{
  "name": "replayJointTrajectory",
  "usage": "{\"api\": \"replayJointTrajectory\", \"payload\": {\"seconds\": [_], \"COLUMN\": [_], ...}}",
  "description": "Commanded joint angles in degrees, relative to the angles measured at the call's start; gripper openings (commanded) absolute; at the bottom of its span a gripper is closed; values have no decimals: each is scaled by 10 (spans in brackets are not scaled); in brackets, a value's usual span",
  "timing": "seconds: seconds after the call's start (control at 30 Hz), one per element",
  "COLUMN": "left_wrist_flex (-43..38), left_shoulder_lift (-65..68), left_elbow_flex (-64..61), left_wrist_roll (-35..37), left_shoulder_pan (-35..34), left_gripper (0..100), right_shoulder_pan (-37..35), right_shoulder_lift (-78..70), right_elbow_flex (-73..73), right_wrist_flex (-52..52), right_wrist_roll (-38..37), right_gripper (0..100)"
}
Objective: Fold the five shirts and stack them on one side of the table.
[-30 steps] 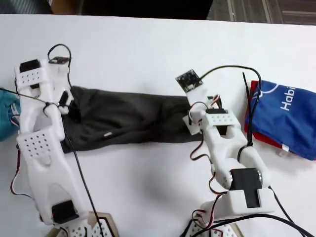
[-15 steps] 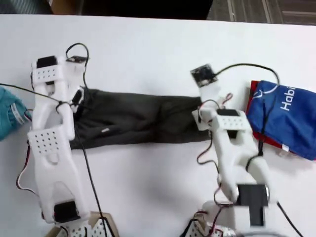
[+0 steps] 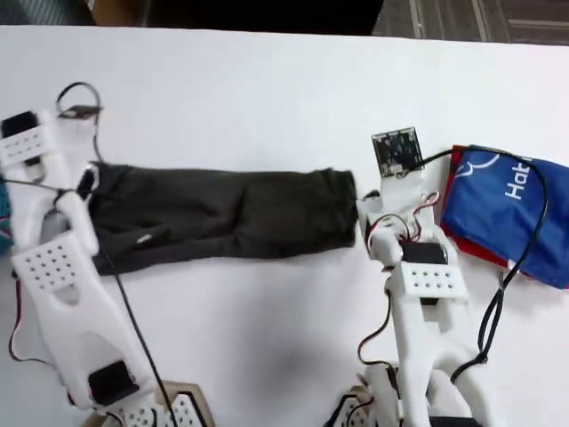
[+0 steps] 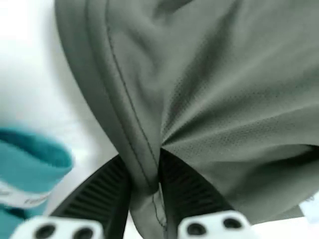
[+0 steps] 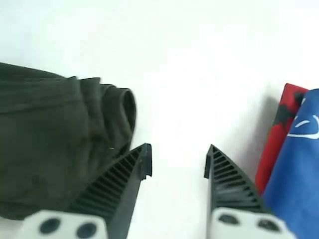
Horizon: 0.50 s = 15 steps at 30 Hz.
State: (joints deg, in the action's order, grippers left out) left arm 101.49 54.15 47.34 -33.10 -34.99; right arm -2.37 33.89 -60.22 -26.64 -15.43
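While the left end effector (image 4: 145, 172) pinches one end of the dark shirt (image 3: 231, 213), the garment's long axis runs sideways across the counter (image 3: 267, 89) toward the right end effector (image 5: 177, 157), released beside the other end.

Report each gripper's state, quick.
Left gripper: shut on the dark shirt.
Right gripper: open, holding nothing, beside the dark shirt's end.

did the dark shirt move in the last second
Yes. The dark shirt has slid left, away from the blue shirt, which stayed put; the left pincer is shut on its edge.
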Motion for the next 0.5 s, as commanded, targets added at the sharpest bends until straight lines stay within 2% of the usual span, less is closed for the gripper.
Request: {"api": "replayJointTrajectory", "payload": {"seconds": [0.0,0.2,0.33,0.47], "left_wrist_flex": [9,9,8,6], "left_shoulder_lift": [-57,-204,-336,-411], "left_elbow_flex": [0,-81,-180,-231], "left_wrist_roll": [-10,-5,19,45], "left_shoulder_pan": [-30,32,131,264], "left_gripper": [25,25,25,25], "right_shoulder_pan": [7,15,48,118], "right_shoulder_lift": [24,23,23,29], "right_elbow_flex": [2,-35,-51,-47], "right_wrist_flex": [12,74,113,117], "right_wrist_roll": [5,5,11,109], "right_gripper": [180,180,180,180]}}
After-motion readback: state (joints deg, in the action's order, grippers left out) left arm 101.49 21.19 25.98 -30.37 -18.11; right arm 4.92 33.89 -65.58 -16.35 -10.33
